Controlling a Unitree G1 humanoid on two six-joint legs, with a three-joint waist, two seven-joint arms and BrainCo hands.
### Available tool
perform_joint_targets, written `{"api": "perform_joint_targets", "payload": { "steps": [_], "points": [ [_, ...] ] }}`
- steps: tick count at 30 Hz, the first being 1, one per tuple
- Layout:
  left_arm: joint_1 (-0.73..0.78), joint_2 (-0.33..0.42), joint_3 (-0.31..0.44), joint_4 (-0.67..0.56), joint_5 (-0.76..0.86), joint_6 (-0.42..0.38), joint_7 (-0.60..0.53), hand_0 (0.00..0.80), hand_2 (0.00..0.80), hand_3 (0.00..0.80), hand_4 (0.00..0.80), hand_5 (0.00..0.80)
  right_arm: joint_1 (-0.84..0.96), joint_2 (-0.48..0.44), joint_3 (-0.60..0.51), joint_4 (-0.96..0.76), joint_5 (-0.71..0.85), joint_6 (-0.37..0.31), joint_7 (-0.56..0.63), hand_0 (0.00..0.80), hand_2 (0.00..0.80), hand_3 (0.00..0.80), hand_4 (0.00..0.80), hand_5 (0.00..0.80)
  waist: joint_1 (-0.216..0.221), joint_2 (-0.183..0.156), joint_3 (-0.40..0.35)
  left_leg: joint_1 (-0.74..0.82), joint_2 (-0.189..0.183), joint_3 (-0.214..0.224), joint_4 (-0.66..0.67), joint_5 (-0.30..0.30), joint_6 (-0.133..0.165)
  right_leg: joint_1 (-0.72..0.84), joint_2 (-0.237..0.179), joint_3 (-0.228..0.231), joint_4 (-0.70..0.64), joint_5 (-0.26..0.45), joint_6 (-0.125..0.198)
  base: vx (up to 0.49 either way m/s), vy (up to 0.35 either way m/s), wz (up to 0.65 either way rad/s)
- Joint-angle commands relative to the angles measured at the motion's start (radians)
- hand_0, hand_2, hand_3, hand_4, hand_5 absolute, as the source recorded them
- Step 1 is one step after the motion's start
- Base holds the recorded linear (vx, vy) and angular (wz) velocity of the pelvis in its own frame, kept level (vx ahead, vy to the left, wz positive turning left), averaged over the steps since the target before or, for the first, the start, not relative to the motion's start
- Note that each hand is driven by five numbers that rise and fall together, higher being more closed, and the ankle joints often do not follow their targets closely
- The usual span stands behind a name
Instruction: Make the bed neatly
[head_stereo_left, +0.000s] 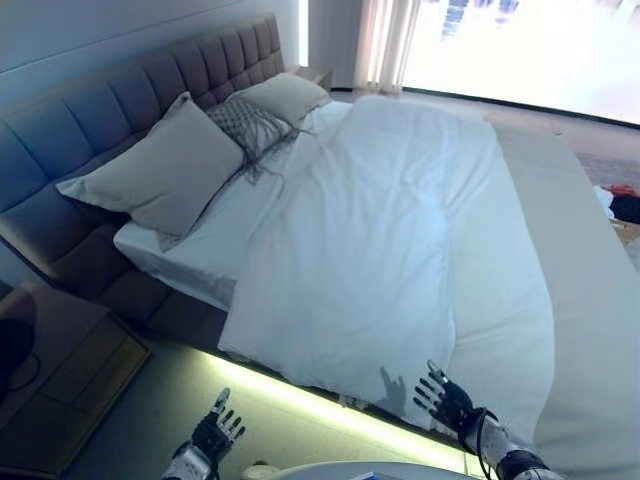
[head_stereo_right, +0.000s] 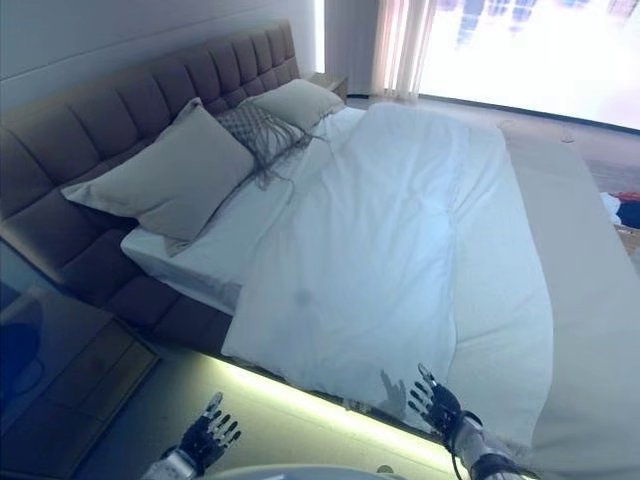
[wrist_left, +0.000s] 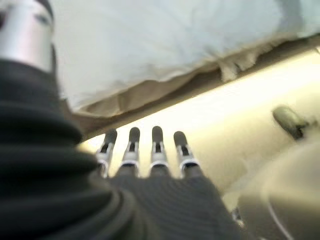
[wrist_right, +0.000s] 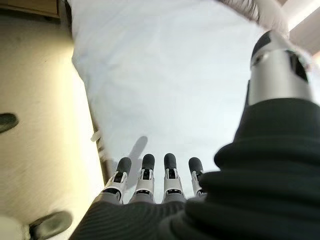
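A bed with a white duvet (head_stereo_left: 380, 230) spread over it fills the middle of the eye views; the duvet also shows in the right wrist view (wrist_right: 170, 80). A beige bedspread (head_stereo_left: 590, 300) lies along its right side. Two beige pillows (head_stereo_left: 165, 165) (head_stereo_left: 285, 95) and a grey patterned cushion (head_stereo_left: 245, 122) lean on the padded headboard (head_stereo_left: 90, 110). My right hand (head_stereo_left: 445, 398) is open, fingers straight, just above the duvet's near edge. My left hand (head_stereo_left: 212, 435) is open over the floor beside the bed and holds nothing.
A lit strip (head_stereo_left: 300, 400) runs under the bed's near side. A wooden bedside table (head_stereo_left: 60, 370) stands at the lower left. A curtain (head_stereo_left: 385, 45) and a bright window are at the back. Some things lie on the floor at the far right (head_stereo_left: 622, 205).
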Motion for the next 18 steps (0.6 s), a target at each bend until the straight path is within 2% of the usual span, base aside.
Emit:
{"api": "perform_joint_targets", "payload": {
  "steps": [1, 3, 6, 10, 13, 18],
  "points": [
    [-0.072, 0.005, -0.027, 0.092, 0.067, -0.032, -0.062, 0.0, 0.0, 0.0, 0.0, 0.0, -0.04, 0.058, -0.055, 0.076, 0.061, -0.08, 0.019, 0.0, 0.0, 0.0, 0.0, 0.0, -0.017, -0.022, 0.012, 0.007, -0.03, -0.011, 0.005, -0.002, 0.031, 0.019, -0.015, 0.041, 0.003, 0.04, 0.022, 0.009, -0.003, -0.08],
    [-0.079, -0.014, -0.029, 0.138, 0.078, -0.036, -0.061, 0.0, 0.0, 0.0, 0.0, 0.0, -0.031, 0.082, -0.071, 0.155, 0.063, -0.086, 0.025, 0.0, 0.0, 0.0, 0.0, 0.0, -0.023, -0.018, 0.012, 0.012, -0.028, -0.008, 0.005, -0.006, 0.033, 0.024, -0.013, 0.041, 0.003, 0.037, 0.018, 0.021, -0.003, -0.07],
    [-0.088, -0.051, 0.007, 0.182, -0.001, -0.043, -0.02, 0.0, 0.0, 0.0, 0.0, 0.0, -0.03, 0.111, -0.09, 0.26, -0.01, -0.095, 0.003, 0.0, 0.0, 0.0, 0.0, 0.0, -0.027, -0.016, 0.006, 0.02, -0.026, -0.006, 0.005, -0.011, 0.032, 0.032, -0.008, 0.043, 0.003, 0.029, 0.013, 0.038, -0.004, -0.03],
    [-0.097, -0.089, 0.045, 0.212, -0.03, -0.082, 0.035, 0.0, 0.0, 0.0, 0.0, 0.0, -0.036, 0.122, -0.104, 0.339, -0.018, -0.091, -0.107, 0.0, 0.0, 0.0, 0.0, 0.0, -0.021, -0.013, 0.001, 0.027, -0.027, -0.008, 0.005, -0.017, 0.033, 0.04, -0.005, 0.041, 0.003, 0.023, 0.009, 0.007, -0.001, -0.01],
    [-0.096, -0.107, 0.016, 0.222, 0.03, -0.083, 0.041, 0.0, 0.0, 0.0, 0.0, 0.0, -0.031, 0.119, -0.108, 0.363, -0.033, -0.085, -0.164, 0.0, 0.0, 0.0, 0.0, 0.0, -0.024, -0.013, 0.003, 0.033, -0.026, -0.005, 0.005, -0.018, 0.034, 0.044, -0.001, 0.041, 0.003, 0.024, 0.008, 0.0, 0.0, 0.0],
    [-0.1, -0.105, -0.019, 0.211, 0.01, -0.081, 0.025, 0.0, 0.0, 0.0, 0.0, 0.0, -0.033, 0.105, -0.096, 0.375, -0.06, -0.074, -0.132, 0.0, 0.0, 0.0, 0.0, 0.0, -0.03, -0.008, 0.007, 0.041, -0.026, -0.003, 0.005, -0.02, 0.037, 0.048, 0.004, 0.052, 0.003, 0.023, 0.006, 0.01, 0.004, -0.03]
  ]
}}
